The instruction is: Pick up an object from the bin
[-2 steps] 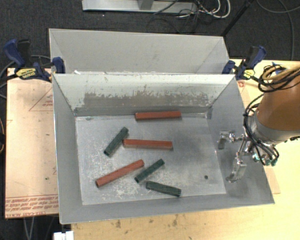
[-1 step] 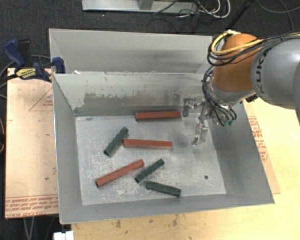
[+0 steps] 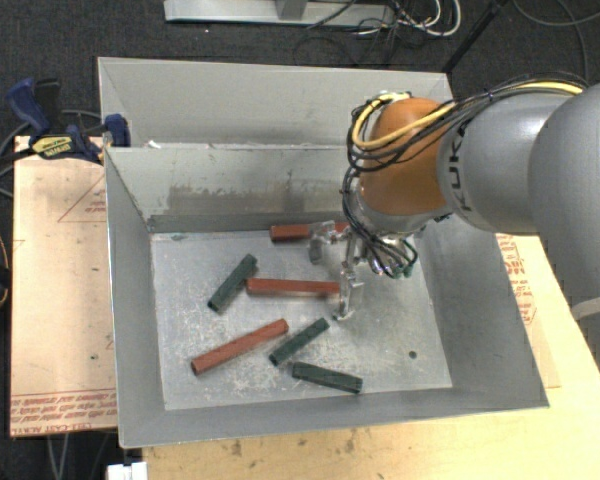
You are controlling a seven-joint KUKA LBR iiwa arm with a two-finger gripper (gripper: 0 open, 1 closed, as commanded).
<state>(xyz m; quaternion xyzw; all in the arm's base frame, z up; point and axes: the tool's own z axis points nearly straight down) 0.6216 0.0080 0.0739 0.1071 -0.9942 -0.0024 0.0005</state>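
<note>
Grey bin, red sticks, dark green sticks

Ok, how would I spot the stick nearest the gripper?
Look in the grey bin, near its middle, where the gripper hangs. Just left of it lies a reddish-brown stick, its right end at the gripper. It lies level, unlike the longer slanted red stick nearer the front, and it's farther forward than the red piece by the back wall.

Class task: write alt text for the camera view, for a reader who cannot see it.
A robot gripper hangs at the right end of a red-brown stick in a grey metal bin. Two more red-brown sticks and three dark green sticks lie scattered around it.
</note>
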